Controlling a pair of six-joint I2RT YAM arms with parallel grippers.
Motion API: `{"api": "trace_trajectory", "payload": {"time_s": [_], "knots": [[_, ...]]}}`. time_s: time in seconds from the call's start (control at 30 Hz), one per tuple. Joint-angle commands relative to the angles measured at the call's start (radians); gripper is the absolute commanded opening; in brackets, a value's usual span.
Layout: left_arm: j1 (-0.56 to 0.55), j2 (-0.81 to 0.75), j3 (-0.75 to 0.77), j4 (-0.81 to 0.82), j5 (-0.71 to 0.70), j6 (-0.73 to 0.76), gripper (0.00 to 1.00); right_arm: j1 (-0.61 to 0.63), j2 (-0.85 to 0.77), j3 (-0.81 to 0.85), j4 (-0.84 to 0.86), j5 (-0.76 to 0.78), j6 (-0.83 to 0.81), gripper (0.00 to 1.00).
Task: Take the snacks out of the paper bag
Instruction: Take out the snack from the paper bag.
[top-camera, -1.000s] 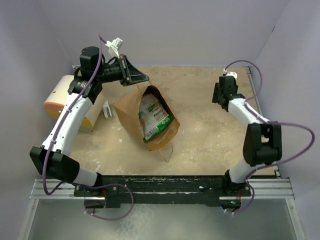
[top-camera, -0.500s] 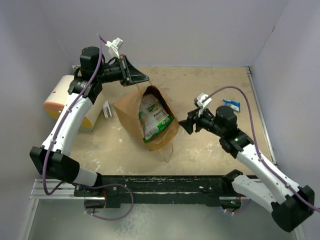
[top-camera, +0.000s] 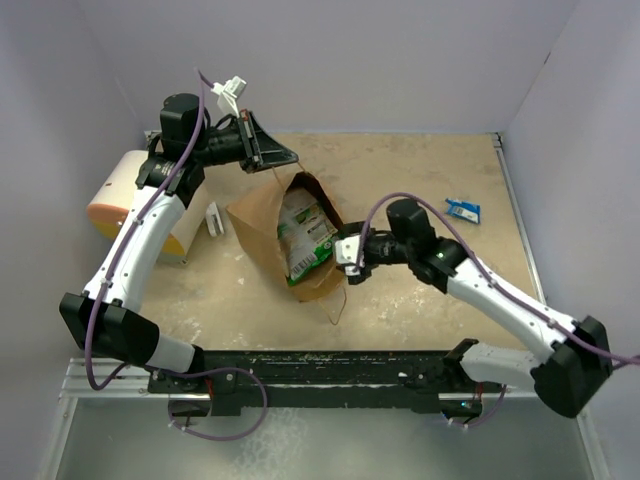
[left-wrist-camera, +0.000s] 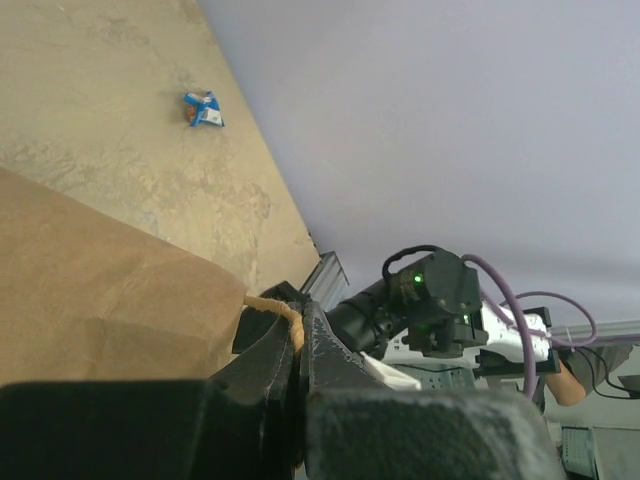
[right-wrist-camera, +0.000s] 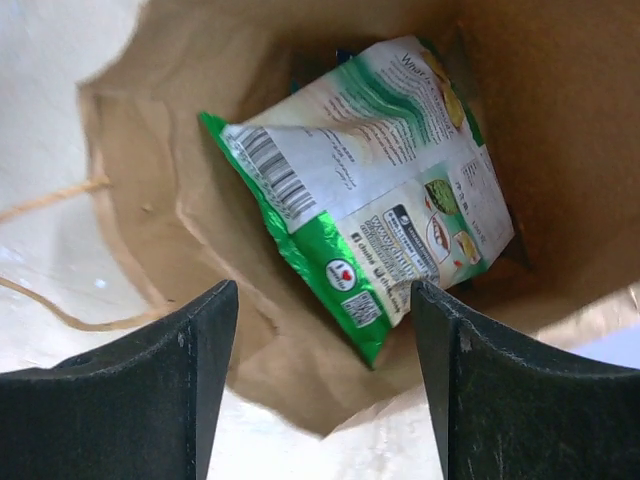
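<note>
The paper bag (top-camera: 262, 228) lies at frame centre with its mouth toward the right, and one green-white packet (right-wrist-camera: 370, 200) shows inside it. Within the last second the right gripper (top-camera: 347, 252) has swung from the upper right to that mouth, fingers spread and empty, so the next pull looks imminent. One small blue packet (top-camera: 462, 210) sits out on the desk (top-camera: 420, 170), right of centre. The left gripper (left-wrist-camera: 298, 335) is clenched on one twisted handle (left-wrist-camera: 272, 303).

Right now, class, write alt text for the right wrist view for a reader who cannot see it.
A green-white snack packet lies inside the open brown paper bag, barcode showing. The right gripper is open before the bag's mouth.
</note>
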Motion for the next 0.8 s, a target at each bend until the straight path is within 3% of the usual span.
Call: {"api": "trace_trajectory", "payload": {"time_s": [0.0, 0.07, 0.13, 0.4, 0.77], "knots": [[0.014, -0.024, 0.034, 0.012, -0.006, 0.040, 0.00, 0.031, 0.136, 0.134, -0.150, 0.009, -0.395, 0.76], [0.015, -0.022, 0.043, 0.006, -0.008, 0.041, 0.00, 0.049, 0.187, 0.150, -0.159, 0.045, -0.451, 0.86], [0.015, -0.020, 0.054, -0.003, -0.013, 0.048, 0.00, 0.062, 0.224, 0.197, -0.153, 0.073, -0.485, 0.87], [0.015, -0.012, 0.059, -0.005, -0.016, 0.045, 0.00, 0.179, 0.331, 0.197, -0.075, 0.229, -0.561, 0.88], [0.015, -0.006, 0.063, 0.000, -0.013, 0.040, 0.00, 0.205, 0.437, 0.182, 0.060, 0.339, -0.606, 0.80]]}}
